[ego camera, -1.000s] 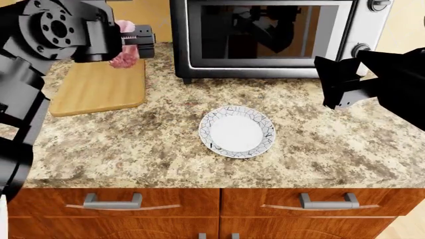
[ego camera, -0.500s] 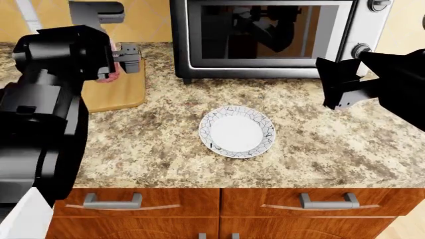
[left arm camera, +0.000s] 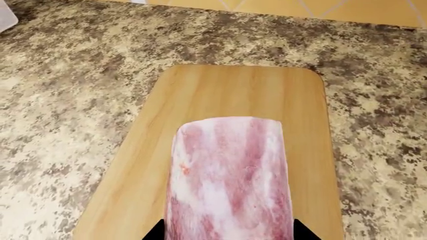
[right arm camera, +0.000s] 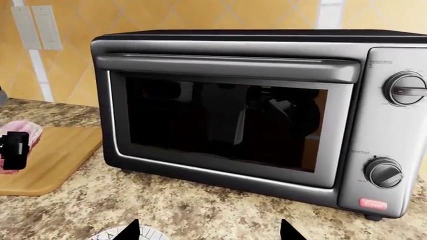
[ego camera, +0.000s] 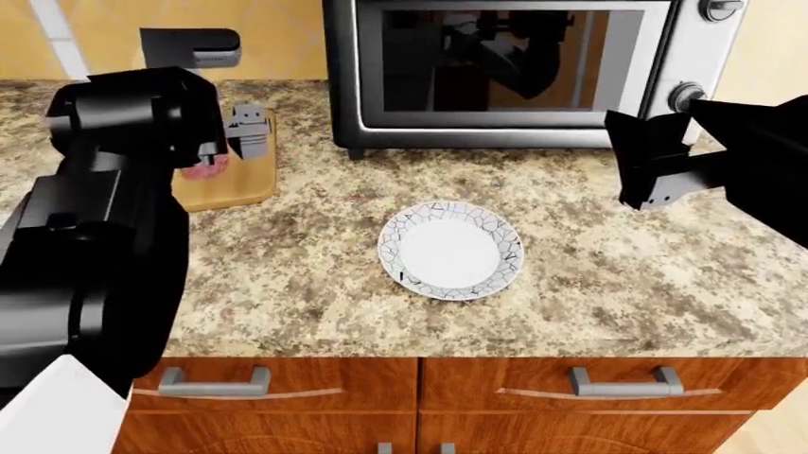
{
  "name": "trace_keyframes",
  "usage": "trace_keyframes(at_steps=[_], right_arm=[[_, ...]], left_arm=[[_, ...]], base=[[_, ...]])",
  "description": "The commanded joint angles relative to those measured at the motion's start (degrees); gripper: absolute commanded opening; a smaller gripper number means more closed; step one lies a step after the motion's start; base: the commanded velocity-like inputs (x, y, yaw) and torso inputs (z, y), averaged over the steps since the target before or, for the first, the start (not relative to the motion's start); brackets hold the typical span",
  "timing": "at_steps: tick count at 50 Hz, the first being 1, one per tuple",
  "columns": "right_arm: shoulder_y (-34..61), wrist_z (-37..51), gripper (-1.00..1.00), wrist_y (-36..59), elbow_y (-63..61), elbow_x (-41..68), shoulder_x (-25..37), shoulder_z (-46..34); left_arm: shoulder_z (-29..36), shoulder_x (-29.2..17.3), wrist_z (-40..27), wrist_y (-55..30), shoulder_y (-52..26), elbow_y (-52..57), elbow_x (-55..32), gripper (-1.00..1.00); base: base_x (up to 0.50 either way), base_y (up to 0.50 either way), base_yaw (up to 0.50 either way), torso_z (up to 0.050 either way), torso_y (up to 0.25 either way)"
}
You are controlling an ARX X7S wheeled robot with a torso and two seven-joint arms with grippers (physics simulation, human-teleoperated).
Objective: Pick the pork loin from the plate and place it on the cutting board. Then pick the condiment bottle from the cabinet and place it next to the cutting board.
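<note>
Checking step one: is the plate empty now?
Empty: the plate shows only bare white; the pork loin is over the cutting board.

pink-white marbled pork loin (left arm camera: pixel 230 180)

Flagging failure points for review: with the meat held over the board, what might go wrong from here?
1. The left tool holds the pork loin over the cutting board; released high, the round log might roll onto the counter.
2. The bulky left arm hides most of the board in the head view, so placement is hard to judge.
</note>
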Motion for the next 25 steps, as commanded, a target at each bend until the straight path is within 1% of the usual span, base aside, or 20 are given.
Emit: trace_keyframes(at_steps=[1, 11, 20, 23, 25], right_arm=[[0.01, 0.08, 1.00, -0.37, 0.08, -0.01, 0.10, -0.51], [-0.01, -0.09, 1.00, -0.89, 0.15, -0.59, -0.11, -1.17], [0.58, 0.98, 1.00, -0.67, -0.06, 1.42, 0.66, -0.79], [0.95, 1.29, 1.00, -0.72, -0.05, 1.83, 0.72, -0.81], [1.36, 1.57, 1.00, -0.73, -0.05, 2.14, 0.79, -0.81]], left_arm=[[-0.33, 0.00, -1.21, -0.57, -0.92, 0.01, 2.55, 1.00], [-0.90, -0.10, -1.81, -0.02, -0.71, 0.01, 2.56, 1.00], [-1.48, -0.23, -1.37, 0.52, -2.15, 0.01, 2.47, 1.00], [-0.42, -0.21, 1.33, 1.83, -3.33, 0.02, 2.76, 1.00], [0.57, -0.26, 5.01, 3.20, -5.03, 0.02, 2.79, 1.00]], base=[[0.00, 0.00, 0.00, 0.010, 0.000], [0.00, 0.00, 0.00, 0.000, 0.000], [0.00, 0.00, 0.00, 0.000, 0.000], [0.00, 0.00, 0.00, 0.000, 0.000], [0.00, 0.00, 0.00, 0.000, 0.000]])
